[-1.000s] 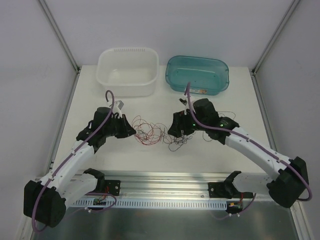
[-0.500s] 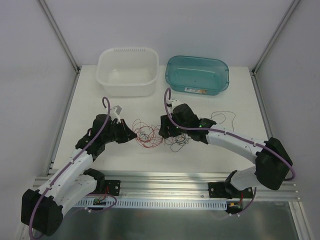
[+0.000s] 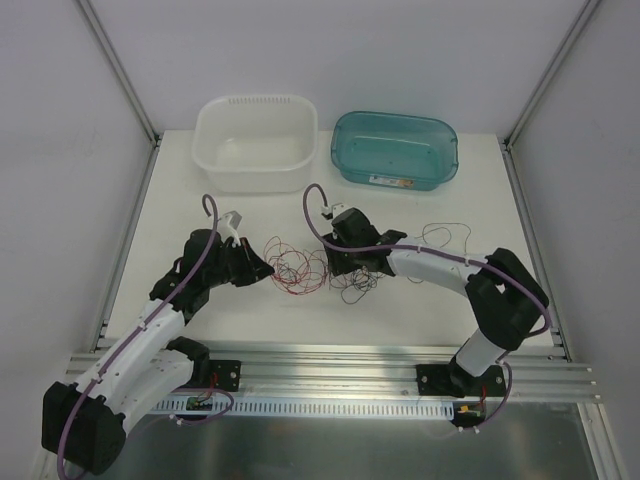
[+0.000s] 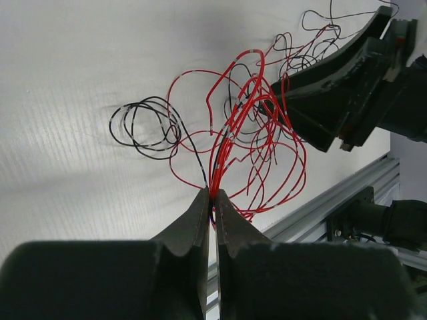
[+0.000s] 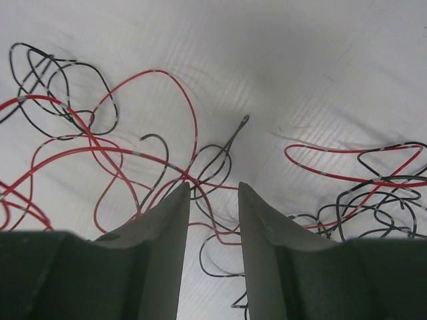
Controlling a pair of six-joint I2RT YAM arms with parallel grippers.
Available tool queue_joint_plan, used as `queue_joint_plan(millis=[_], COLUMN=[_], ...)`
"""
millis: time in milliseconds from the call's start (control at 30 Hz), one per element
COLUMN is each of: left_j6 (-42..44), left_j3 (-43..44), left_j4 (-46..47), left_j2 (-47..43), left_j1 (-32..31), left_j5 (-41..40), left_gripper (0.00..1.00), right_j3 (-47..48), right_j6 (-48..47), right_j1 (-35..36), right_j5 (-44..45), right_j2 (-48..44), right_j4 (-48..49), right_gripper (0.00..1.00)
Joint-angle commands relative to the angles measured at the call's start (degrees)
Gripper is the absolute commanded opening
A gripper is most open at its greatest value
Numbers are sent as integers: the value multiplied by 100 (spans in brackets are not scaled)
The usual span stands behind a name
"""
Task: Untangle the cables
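Observation:
A tangle of hair-thin red and black cables (image 3: pixel 305 270) lies on the white table between my two grippers. My left gripper (image 3: pixel 268 271) sits at the tangle's left edge, shut on a bundle of red cables (image 4: pixel 230 133) that fan out from its tips (image 4: pixel 213 195). My right gripper (image 3: pixel 335 268) is low over the tangle's right part, open, its jaws either side of crossing red and black loops (image 5: pixel 207 167), gripping nothing. More black and red cable (image 3: pixel 440 235) trails right past the right arm.
A white tub (image 3: pixel 256 143) and a teal bin (image 3: pixel 394 150) stand at the table's far edge. An aluminium rail (image 3: pixel 330 375) runs along the near edge. White walls close in both sides.
My right gripper has swung left from near the teal bin down onto the tangle's right side. My left gripper has shifted slightly nearer and kept its hold on the red cables.

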Motion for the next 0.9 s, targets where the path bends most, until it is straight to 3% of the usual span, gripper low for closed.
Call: queue_joint_plan(millis=[0,33,133,200,367,467,733,833,867], left_j6=[-73,-73,-90,-99,-354,-512,-626,-653,-635], left_j3=[-52,-78,-174,-192,-175,-113,10,141,237], left_j4=[156,156,16,-211,-757,-995,-1065,-1057,-1039], left_j2=[-135,-144,-144,-65,286,479,700,577,490], left_j1=[-63,-71,-71,-71,-19,147,921,1001,992], left_j5=[-46,-81,-466,-739,-2065,-2400,-2306,-1990,-1884], left_gripper=[0,0,0,0,0,0,0,11,22], right_j3=[195,143,89,89,309,528,1582,1733,1689], right_j6=[-133,-125,-221,-283,-581,-669,-889,-881,-820], right_j1=[-50,-42,-50,-77,-314,-682,-1860,-1905,-1905], right_j5=[228,298,544,782,1160,1135,572,344,152], right_j2=[57,5,-434,-794,-2261,-3199,-4618,-4610,-4575], right_j4=[222,231,39,-286,-1409,-1946,-2748,-2792,-2758], right_gripper=[37,19,5,1,1,1,1,1,1])
